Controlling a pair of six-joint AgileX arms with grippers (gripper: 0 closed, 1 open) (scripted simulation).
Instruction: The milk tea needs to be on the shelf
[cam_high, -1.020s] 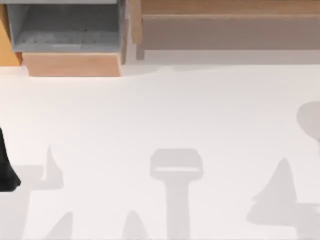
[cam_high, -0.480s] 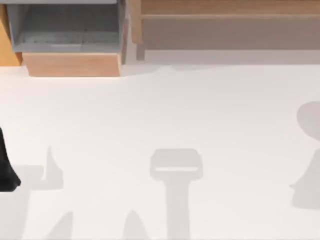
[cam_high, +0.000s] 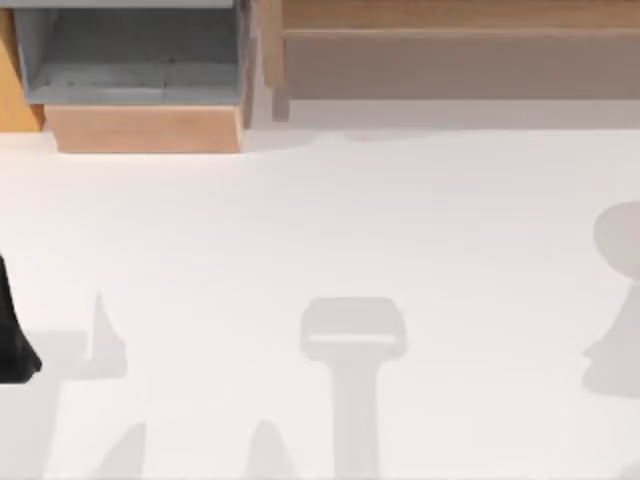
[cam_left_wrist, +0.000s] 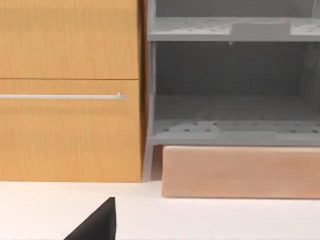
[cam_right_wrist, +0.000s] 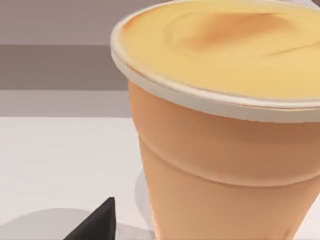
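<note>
Since the earlier top views, the shadow at the table's right edge has shifted from a broad cone near 4 o'clock to a narrower shape against the right border; the left arm (cam_high: 14, 340) is unchanged at 9 o'clock on the left edge.

In the right wrist view, the milk tea (cam_right_wrist: 225, 125) stands immediately ahead of the camera: an orange-tan cup with a white rim and a cream-yellow top, upright on the white table (cam_right_wrist: 60, 160). One dark fingertip (cam_right_wrist: 97, 225) of the right gripper shows beside the cup, apart from it. Whether that gripper is spread or pressed together cannot be told.

In the left wrist view, one dark fingertip (cam_left_wrist: 97, 225) shows over the table; the left gripper's state cannot be told either. Beyond it stand a wooden cabinet (cam_left_wrist: 70, 90) and the grey shelf (cam_left_wrist: 230, 95).

In the top view, the shelf (cam_high: 130, 50) sits at 11 o'clock.
</note>
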